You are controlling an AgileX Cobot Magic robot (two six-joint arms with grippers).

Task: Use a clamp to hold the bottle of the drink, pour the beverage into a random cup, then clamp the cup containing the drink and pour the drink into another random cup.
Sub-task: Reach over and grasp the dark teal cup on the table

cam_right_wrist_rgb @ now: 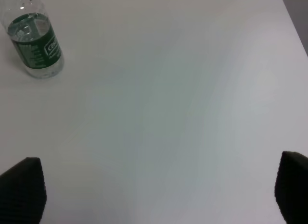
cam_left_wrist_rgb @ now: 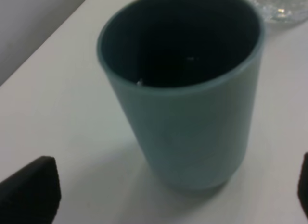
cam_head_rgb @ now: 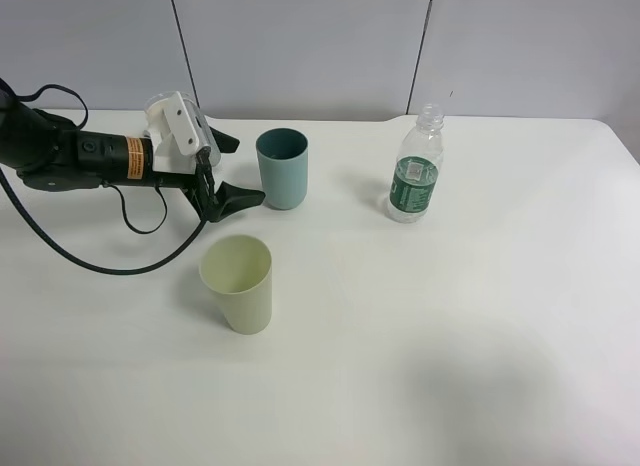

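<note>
The teal cup stands upright at the back of the table, just right of my left gripper. That gripper is open, and its two black fingers reach towards the cup's left side without touching it. In the left wrist view the teal cup sits ahead of the open left gripper; its dark inside shows only small glints. The pale yellow-green cup stands nearer the front. The bottle stands uncapped to the right. My right gripper is open over bare table, well away from the bottle.
The white table carries the two cups and the bottle. A grey panel wall runs along its back edge. The left arm's black cable loops over the table's left part. My right arm is outside the high view.
</note>
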